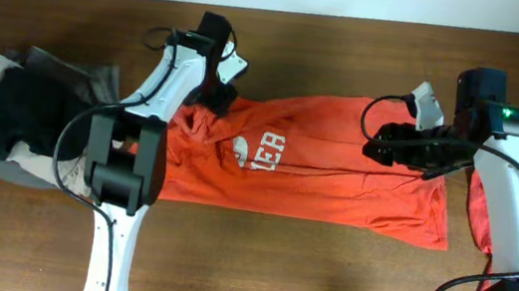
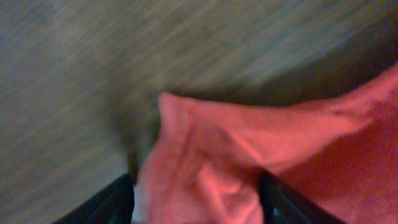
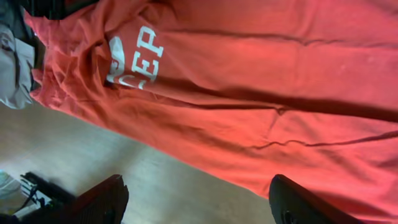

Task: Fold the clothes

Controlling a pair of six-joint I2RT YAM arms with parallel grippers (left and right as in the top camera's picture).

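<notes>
Left wrist shows left tool (image 2: 196, 186) parted astride T-shirt (image 2: 298, 137) (right tool (image 3: 198, 183) gapes).

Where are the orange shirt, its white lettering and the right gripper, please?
Shirt (image 1: 355, 183): overhead view, flat middle of its body.
Lettering (image 3: 148, 53): right wrist view, on a white letter.
Right gripper (image 3: 198, 186): right wrist view, midway between its open fingertips.
</notes>
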